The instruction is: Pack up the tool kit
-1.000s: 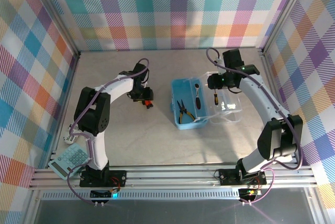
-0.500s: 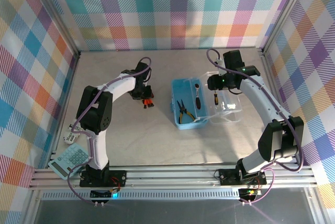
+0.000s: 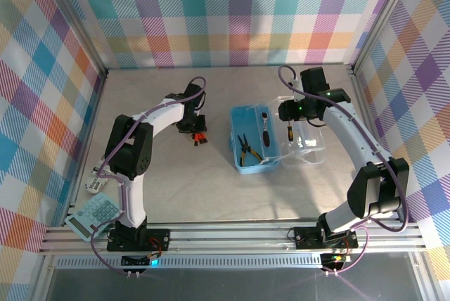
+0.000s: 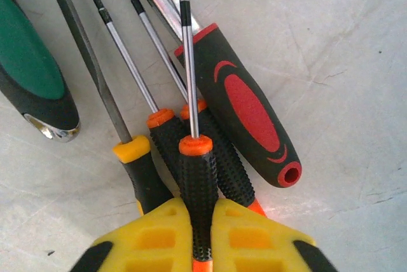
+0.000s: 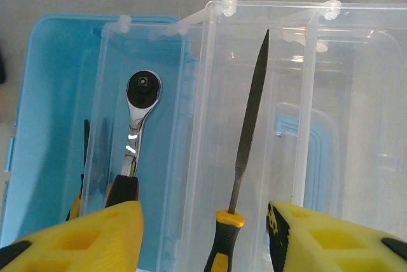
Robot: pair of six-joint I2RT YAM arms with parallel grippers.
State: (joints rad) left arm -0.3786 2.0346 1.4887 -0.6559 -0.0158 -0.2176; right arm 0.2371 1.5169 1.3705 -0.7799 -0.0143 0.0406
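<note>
Yellow pads [image 4: 152, 237] of the left jaws are closing on the butt end of a slim black-handled screwdriver [image 4: 198, 176] with an orange collar, its shaft running straight out from the jaws. Packed against it on the grey worktop [image 4: 343, 43]: two similar orange-collared drivers, a yellow-collared driver [image 4: 136, 169], a thick red-and-black handled screwdriver [image 4: 245, 110] and a green-and-black handle [image 4: 32, 75]. Lifting one out may drag its neighbours, since their handles touch. Right jaws stand about half open with nothing between them, hovering over the seam of the light-blue case [image 5: 44, 94] and its clear lid [image 5: 369, 94], which is folded out flat. Contents: ratchet [image 5: 137, 110] and pliers [image 3: 246, 150] in the blue base, a needle file [image 5: 251, 119] lying in the lid. Seen from above, the case [image 3: 241, 119] lies to the right of the left jaws, apart across bare worktop, long axis running near to far. The carry therefore goes rightward, and the driver probably needs aligning with that axis. The right arm is nearer the case, the left nearer the screwdrivers.
</note>
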